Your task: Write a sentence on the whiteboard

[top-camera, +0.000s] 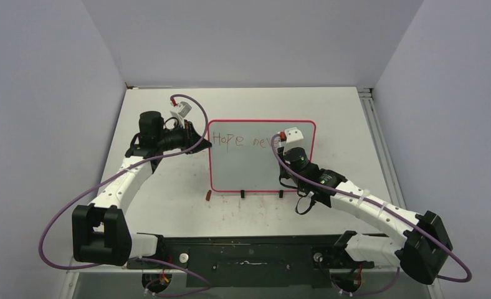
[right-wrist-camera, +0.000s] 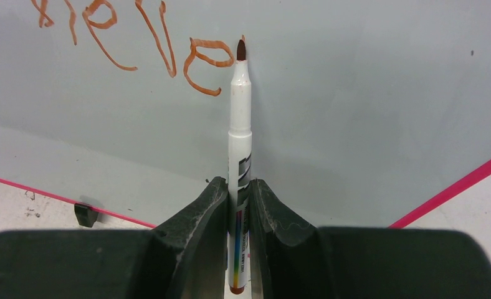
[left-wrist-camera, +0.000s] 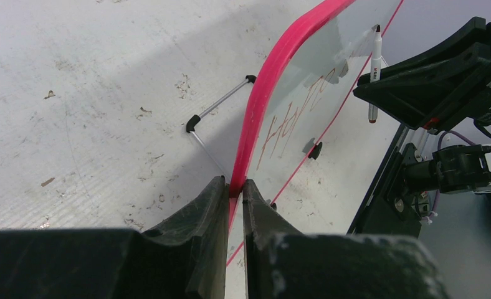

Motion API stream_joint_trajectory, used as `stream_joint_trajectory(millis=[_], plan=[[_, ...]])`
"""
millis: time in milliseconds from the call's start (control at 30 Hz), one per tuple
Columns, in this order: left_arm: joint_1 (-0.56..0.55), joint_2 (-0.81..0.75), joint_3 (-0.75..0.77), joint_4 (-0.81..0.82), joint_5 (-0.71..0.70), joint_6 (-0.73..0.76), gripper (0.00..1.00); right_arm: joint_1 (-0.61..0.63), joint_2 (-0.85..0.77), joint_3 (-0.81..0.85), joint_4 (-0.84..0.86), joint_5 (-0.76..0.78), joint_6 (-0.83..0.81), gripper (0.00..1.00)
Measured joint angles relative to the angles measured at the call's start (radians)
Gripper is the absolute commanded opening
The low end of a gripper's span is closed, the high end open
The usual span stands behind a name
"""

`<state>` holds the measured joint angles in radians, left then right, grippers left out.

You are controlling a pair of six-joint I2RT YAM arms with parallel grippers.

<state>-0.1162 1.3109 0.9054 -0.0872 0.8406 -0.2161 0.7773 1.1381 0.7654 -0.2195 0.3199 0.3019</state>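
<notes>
The whiteboard with its pink-red frame stands on the table on two black feet. The sentence reads "Hope neve" in reddish-brown letters along its top; the "neve" part shows in the right wrist view. My left gripper is shut on the whiteboard's left frame edge. My right gripper is shut on a white marker, its brown tip touching the board just right of the last "e". The marker also shows in the left wrist view.
A small red marker cap lies on the table by the board's lower left corner. The board's wire stand sticks out behind it. Grey walls enclose the table on three sides, and a black base rail runs along the near edge.
</notes>
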Motion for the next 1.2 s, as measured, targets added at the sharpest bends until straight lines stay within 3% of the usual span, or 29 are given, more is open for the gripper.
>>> stream_joint_trajectory(millis=[1200], plan=[[0.000,-0.002,0.000,0.000,0.000,0.000,0.00,-0.018,-0.023,-0.040,-0.015,-0.034,0.084,0.05]])
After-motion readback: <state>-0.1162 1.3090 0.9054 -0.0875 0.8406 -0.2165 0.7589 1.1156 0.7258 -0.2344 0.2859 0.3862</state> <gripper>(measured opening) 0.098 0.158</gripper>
